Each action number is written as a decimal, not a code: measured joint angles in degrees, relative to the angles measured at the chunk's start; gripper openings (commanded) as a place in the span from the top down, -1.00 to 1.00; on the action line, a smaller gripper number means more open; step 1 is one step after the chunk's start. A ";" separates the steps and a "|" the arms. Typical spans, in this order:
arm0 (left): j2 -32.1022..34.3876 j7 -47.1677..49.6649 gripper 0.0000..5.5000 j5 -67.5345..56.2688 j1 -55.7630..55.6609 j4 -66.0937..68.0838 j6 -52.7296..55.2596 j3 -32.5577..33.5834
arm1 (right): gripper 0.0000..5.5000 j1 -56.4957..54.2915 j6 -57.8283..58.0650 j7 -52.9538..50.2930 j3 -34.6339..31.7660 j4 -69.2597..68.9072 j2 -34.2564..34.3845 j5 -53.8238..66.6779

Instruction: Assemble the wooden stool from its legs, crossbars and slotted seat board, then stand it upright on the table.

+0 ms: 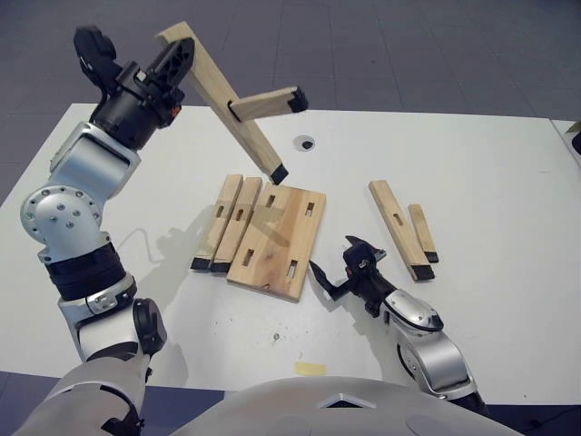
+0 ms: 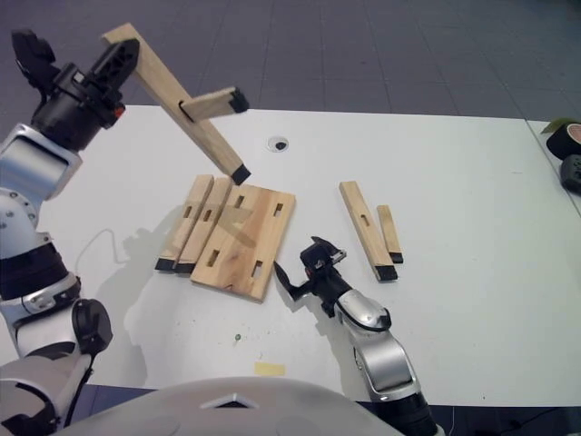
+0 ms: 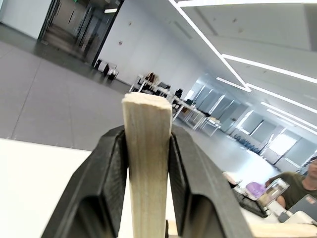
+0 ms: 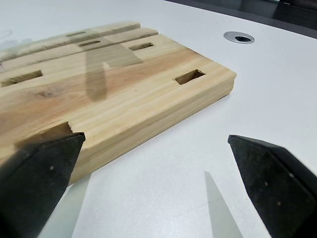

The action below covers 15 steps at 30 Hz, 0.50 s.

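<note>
Holding a part-built stool frame high over the white table [image 1: 472, 163].

Clamping the left gripper [image 1: 174, 62] tight on the upper end of a pale wooden leg with a black foot [image 1: 231, 113], raised above the table's far left part and slanting down toward the seat board, with a short black-tipped wooden crossbar [image 1: 269, 104] sticking out of its slot. Holding the right gripper [image 1: 338, 263] wide open and empty, low over the table, just beside the near right corner of the flat slotted wooden seat board [image 1: 277, 241]. Showing two more black-footed legs [image 1: 227, 222] lying side by side along the board's left edge, and, well to its right, a third slotted leg [image 1: 397, 227] lying just beside a shorter crossbar [image 1: 421, 232].
</note>
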 measured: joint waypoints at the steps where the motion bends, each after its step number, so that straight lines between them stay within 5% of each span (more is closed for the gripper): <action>1: -0.01 -0.08 0.62 0.08 1.00 -0.85 0.02 -0.07 | -0.96 0.45 -0.32 0.00 -0.08 0.00 0.00 0.29; 15: 8.37 -3.48 0.62 -7.67 17.48 -7.23 5.14 8.95 | -0.96 8.00 -2.82 -3.35 -4.31 -3.68 0.22 2.51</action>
